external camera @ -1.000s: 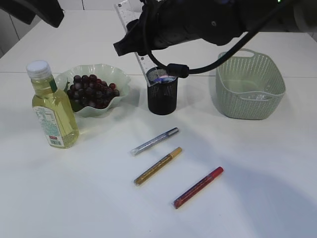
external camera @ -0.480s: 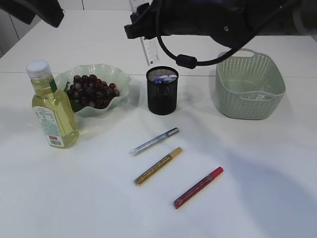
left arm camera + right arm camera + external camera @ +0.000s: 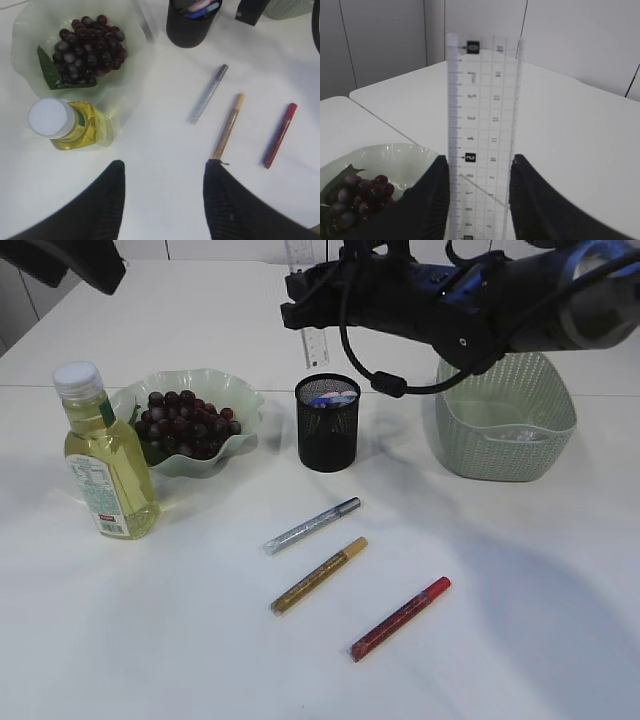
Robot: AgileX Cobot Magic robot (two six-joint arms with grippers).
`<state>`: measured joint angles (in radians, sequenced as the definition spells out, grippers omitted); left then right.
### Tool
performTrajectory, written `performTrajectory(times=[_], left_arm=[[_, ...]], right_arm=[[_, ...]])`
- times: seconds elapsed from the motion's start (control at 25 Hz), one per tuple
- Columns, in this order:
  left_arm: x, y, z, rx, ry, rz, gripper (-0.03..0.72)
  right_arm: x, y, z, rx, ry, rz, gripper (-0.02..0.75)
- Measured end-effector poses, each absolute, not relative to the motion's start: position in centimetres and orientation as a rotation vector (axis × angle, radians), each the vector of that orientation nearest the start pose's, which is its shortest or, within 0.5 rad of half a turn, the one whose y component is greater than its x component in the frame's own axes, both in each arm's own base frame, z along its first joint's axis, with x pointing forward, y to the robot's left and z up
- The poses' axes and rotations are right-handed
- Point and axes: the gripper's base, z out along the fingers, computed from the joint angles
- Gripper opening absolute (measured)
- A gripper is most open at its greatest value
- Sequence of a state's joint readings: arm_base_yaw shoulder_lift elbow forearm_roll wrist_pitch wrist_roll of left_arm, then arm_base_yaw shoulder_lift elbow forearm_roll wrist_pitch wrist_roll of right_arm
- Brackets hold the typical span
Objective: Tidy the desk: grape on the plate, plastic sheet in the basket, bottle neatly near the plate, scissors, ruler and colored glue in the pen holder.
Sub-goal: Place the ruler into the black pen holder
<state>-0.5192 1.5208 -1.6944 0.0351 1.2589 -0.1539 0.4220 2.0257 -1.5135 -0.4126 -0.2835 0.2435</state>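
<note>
Your right gripper has its fingers closed on the clear ruler — held upright at the top centre of the exterior frame, above the black pen holder. Your left gripper hangs with jaws apart, holding nothing — three glue pens lie lower centre.

Dark red grapes in a pale green plate, yellow bottle, black mesh holder, green perforated basket, silver, gold and red glue.

White table: bottle, plate, pen holder, basket, three glue pens.
</note>
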Motion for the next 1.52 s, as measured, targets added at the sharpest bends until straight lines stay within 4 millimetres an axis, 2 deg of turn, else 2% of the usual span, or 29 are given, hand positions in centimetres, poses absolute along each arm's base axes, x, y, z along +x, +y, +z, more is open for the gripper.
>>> performTrajectory(times=[0.44, 0.92, 1.52], left_arm=[[27.2, -15.1, 41.7, 0.469, 2.525, -0.19, 0.37], [27.4, -14.9, 41.7, 0.467, 2.511, -0.157, 0.364], [27.5, -14.7, 41.8, 0.467, 2.506, -0.132, 0.363]], right_arm=[[46.2, 20.6, 23.4, -0.584, 1.646, 0.258, 0.3], [47.5, 20.5, 20.4, -0.57, 1.635, 0.269, 0.3], [47.8, 19.8, 20.4, -0.533, 1.638, 0.242, 0.3]])
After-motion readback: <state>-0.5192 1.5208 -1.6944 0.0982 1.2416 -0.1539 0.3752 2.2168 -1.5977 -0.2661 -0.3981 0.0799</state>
